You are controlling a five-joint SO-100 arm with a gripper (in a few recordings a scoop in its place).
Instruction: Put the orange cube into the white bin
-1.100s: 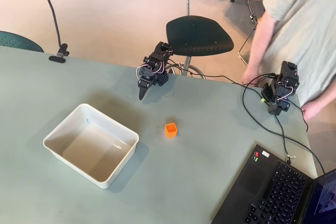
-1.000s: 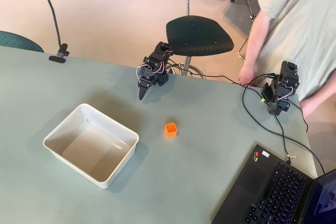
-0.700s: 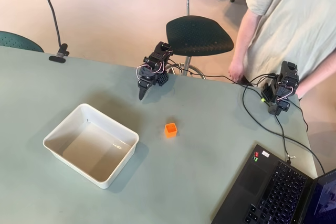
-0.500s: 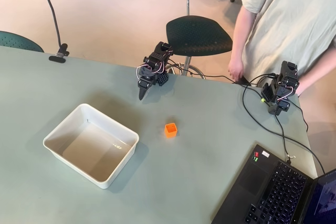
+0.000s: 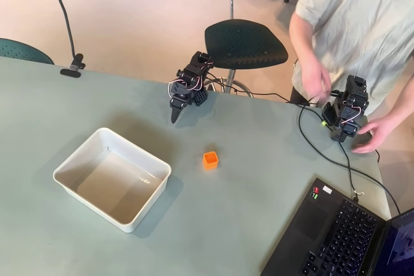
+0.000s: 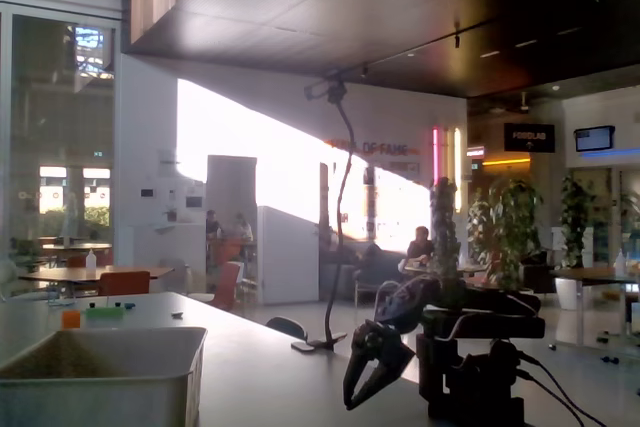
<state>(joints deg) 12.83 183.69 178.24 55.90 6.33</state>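
Pincer [image 5: 175,119] parked at far edge of desk [image 5: 259,159], tip pointing down, holding nothing. Fixed view shows the two fingers [image 6: 372,375] together, fully shut.

Orange cube [image 5: 210,160] sits on bare desk, upright, hollow top face up, between pincer and laptop [image 5: 343,237], well apart from both. White bin [image 5: 111,178] is left of cube in overhead view, near but not touching, looks empty.

Handling, my read: cube is tiny, prob. light rigid plastic, thin walls since top is hollow. Won't deform much but easy to knock or slide on smooth desk if one finger lands first. Best grip: straddle two opposite outer side faces, square to them, fingers low near desk. Alt: one finger inside the hollow, one outside on a wall, less stable imo.

Bin rim is low, so modest lift should clear it. Person's hands [image 5: 315,79] are over by the desk's right edge, away from cube.
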